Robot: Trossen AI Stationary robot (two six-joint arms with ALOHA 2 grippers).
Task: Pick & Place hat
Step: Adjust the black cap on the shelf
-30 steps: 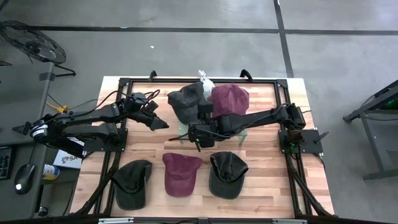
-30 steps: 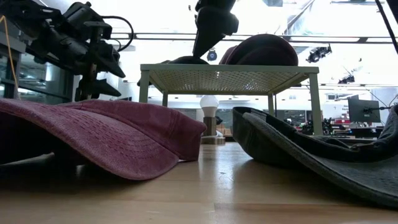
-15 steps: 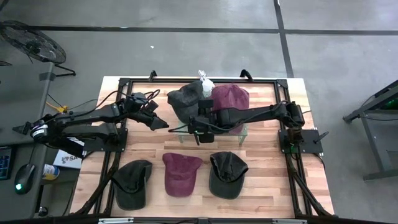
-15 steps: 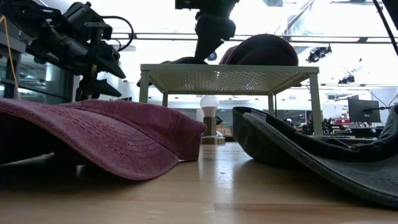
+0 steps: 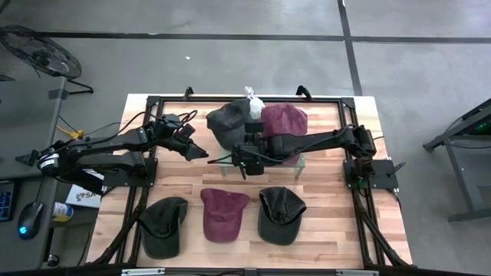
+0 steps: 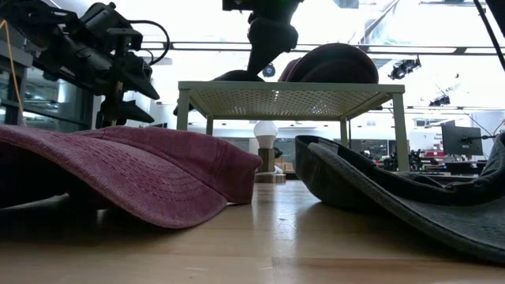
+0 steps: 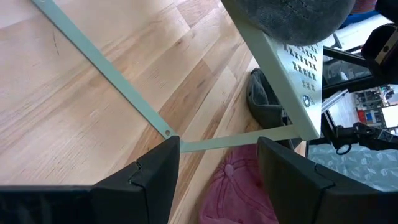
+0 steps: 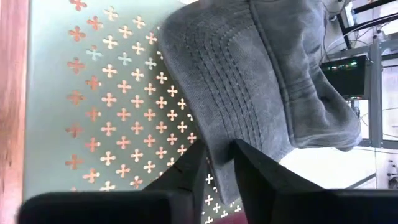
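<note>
A pale green perforated shelf (image 5: 298,162) stands mid-table. On it rest a grey hat (image 5: 229,123) at its left end and a maroon hat (image 5: 284,121) at its right end. My right gripper (image 5: 242,156) reaches in from the table's right and is closing on the grey hat's brim; the right wrist view shows it (image 8: 217,163) on the brim above the shelf top (image 8: 93,112). My left gripper (image 5: 198,152) hovers open left of the shelf, above bare wood, with nothing between its fingers (image 7: 155,180). My right gripper is closing on the edge of the grey hat's brim (image 8: 214,140) with its two fingers. The fingers slant down onto it from the table's right and near side. The hat's crown and brim lie on the shelf top.
Three more hats lie in a row near the table's front edge: dark grey (image 5: 165,224), maroon (image 5: 222,215), dark grey (image 5: 280,215). A white bulb-like thing (image 5: 253,100) stands behind the shelf. Black frame rails run along the table's sides.
My right gripper has swung a little toward the table's far edge. Both hats on the shelf lie as before.
</note>
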